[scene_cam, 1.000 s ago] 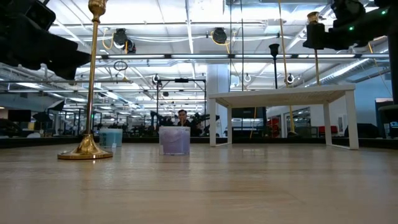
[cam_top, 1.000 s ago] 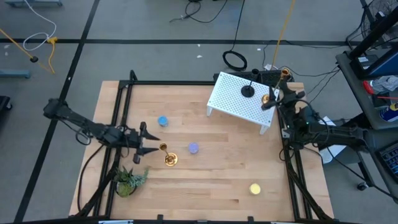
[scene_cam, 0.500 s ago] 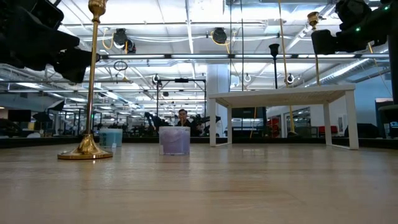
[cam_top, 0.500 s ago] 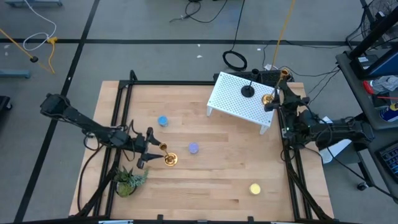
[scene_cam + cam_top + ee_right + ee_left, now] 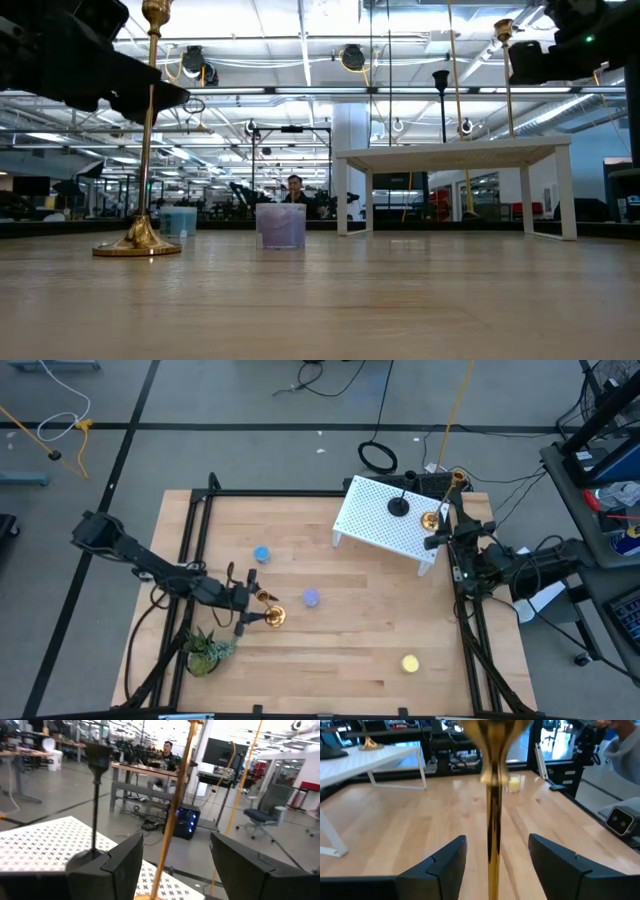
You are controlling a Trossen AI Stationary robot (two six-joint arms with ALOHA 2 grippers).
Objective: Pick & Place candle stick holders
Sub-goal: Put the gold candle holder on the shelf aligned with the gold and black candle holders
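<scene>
A brass candle stick holder (image 5: 272,616) stands on its round base on the table; its slim stem (image 5: 493,820) rises between the open fingers of my left gripper (image 5: 248,610), with a gap on each side. A second brass holder (image 5: 430,519) and a black holder (image 5: 398,507) stand on the white perforated stand (image 5: 375,530). My right gripper (image 5: 442,528) is open, and this brass stem (image 5: 170,820) shows between its fingers, untouched. Low blue (image 5: 262,555), lilac (image 5: 311,598) and yellow (image 5: 409,663) holders rest on the table.
A small green plant (image 5: 207,650) stands near the table's front left, close to my left arm. The black frame rails (image 5: 190,560) run along both table sides. A person (image 5: 293,185) sits in the room behind; a sleeve (image 5: 620,745) shows beyond the table.
My left gripper has moved toward the table's right edge, up to the brass holder on the table, so its open fingers now flank the stem. My right gripper has drawn back a little from the brass holder on the stand, which stays upright.
</scene>
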